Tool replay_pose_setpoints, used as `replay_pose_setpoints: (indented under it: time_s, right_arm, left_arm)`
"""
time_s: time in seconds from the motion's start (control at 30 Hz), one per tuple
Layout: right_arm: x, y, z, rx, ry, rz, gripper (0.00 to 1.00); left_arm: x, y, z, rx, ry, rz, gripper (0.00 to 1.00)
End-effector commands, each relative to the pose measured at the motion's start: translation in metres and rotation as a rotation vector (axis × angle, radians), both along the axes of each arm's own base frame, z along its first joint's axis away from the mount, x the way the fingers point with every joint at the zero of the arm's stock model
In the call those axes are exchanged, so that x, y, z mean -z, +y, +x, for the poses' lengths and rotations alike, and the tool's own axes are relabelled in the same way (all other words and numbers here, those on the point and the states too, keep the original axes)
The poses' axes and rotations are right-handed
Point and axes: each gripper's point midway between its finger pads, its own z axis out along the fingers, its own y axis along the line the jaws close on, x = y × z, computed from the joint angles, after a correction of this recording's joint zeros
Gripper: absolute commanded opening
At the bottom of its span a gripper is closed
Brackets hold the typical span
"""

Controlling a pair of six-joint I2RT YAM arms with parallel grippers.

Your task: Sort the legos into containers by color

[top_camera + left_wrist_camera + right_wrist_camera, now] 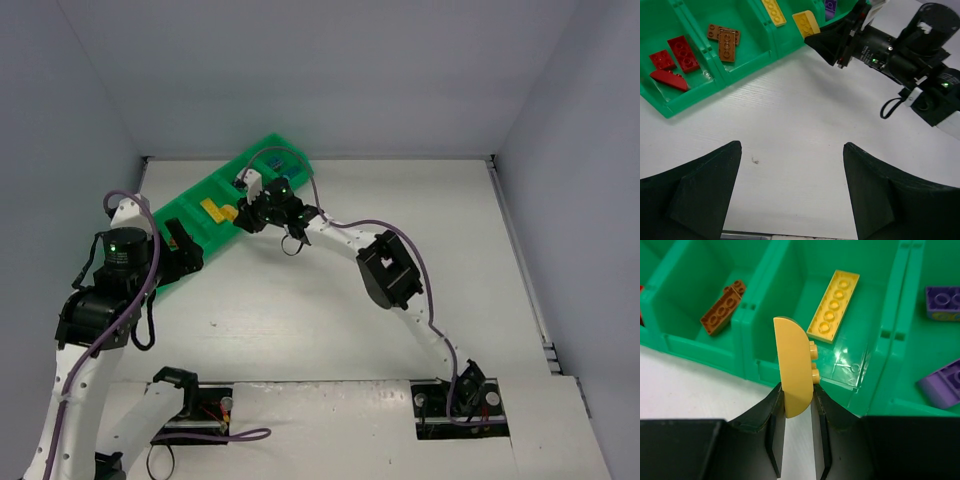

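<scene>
Left claw [792, 147] gapes wide over white worktop [800, 100]. At its eleven o'clock, the green tray [695, 95] holds red legos [684, 52], then brown legos [726, 46]. Right claw [798, 395] pinches a curved yellow lego [792, 360] above the tray's near wall, yellow plate [834, 305] at one o'clock. Pale walls [320, 70] enclose three sides.

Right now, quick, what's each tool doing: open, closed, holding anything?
Left tool: open, holding nothing.
Right tool: closed on a yellow lego, by the green tray.
</scene>
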Motion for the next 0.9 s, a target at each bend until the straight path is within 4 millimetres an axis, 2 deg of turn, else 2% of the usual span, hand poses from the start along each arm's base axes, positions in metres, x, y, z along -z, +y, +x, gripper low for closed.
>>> replay_pose_setpoints:
  time_s: [0.0, 0.03, 0.07, 0.23, 0.3, 0.33, 0.37, 0.4, 0.6, 0.67, 0.7, 0.73, 0.77, 0.8, 0.83, 0.87]
  right_arm:
    - [-0.071, 0.026, 0.015, 0.004, -0.154, 0.203, 0.06]
    - [-0.070, 0.031, 0.016, 0.005, -0.159, 0.216, 0.07]
    - [-0.071, 0.035, 0.017, 0.005, -0.166, 0.227, 0.14]
    - [-0.060, 0.051, 0.021, 0.030, -0.181, 0.247, 0.28]
    - [-0.068, 0.053, 0.024, 0.057, -0.207, 0.274, 0.35]
    - [-0.066, 0.054, 0.025, 0.065, -0.209, 0.279, 0.40]
    - [-0.070, 0.054, 0.028, 0.083, -0.224, 0.291, 0.52]
    - [-0.073, 0.054, 0.029, 0.094, -0.231, 0.296, 0.56]
    - [-0.079, 0.054, 0.032, 0.110, -0.255, 0.302, 0.62]
    - [-0.097, 0.049, 0.032, 0.119, -0.276, 0.323, 0.63]
    - [-0.088, 0.043, 0.032, 0.138, -0.265, 0.306, 0.64]
    - [-0.112, 0.037, 0.030, 0.148, -0.286, 0.332, 0.65]
    - [-0.117, 0.031, 0.031, 0.159, -0.291, 0.333, 0.66]
    - [-0.109, 0.020, 0.035, 0.189, -0.277, 0.303, 0.67]
    - [-0.132, 0.009, 0.036, 0.205, -0.293, 0.314, 0.71]
    - [-0.136, 0.000, 0.037, 0.219, -0.290, 0.302, 0.72]
  left_arm:
    - [-0.004, 0.001, -0.005, -0.030, -0.016, -0.040, 0.76]
    - [-0.005, 0.000, -0.008, -0.028, -0.021, -0.048, 0.76]
    - [-0.002, -0.001, -0.010, -0.026, -0.012, -0.053, 0.76]
    - [0.001, 0.001, -0.019, -0.027, -0.010, -0.055, 0.76]
    - [0.001, 0.002, -0.021, -0.029, -0.013, -0.055, 0.76]
    - [0.001, 0.002, -0.023, -0.030, -0.016, -0.055, 0.76]
    - [0.000, 0.002, -0.024, -0.029, -0.018, -0.056, 0.76]
    - [0.000, 0.002, -0.024, -0.028, -0.018, -0.056, 0.76]
    - [0.005, 0.003, -0.026, -0.031, -0.012, -0.053, 0.76]
    - [0.006, 0.003, -0.026, -0.030, -0.009, -0.055, 0.76]
    - [0.006, 0.003, -0.026, -0.029, -0.009, -0.054, 0.76]
    - [0.006, 0.003, -0.025, -0.030, -0.015, -0.051, 0.76]
    - [0.005, 0.004, -0.025, -0.030, -0.017, -0.046, 0.76]
    - [0.006, 0.005, -0.024, -0.030, -0.016, -0.040, 0.76]
    - [0.006, 0.005, -0.024, -0.031, -0.016, -0.036, 0.76]
    - [0.006, 0.007, -0.023, -0.034, -0.017, -0.025, 0.76]
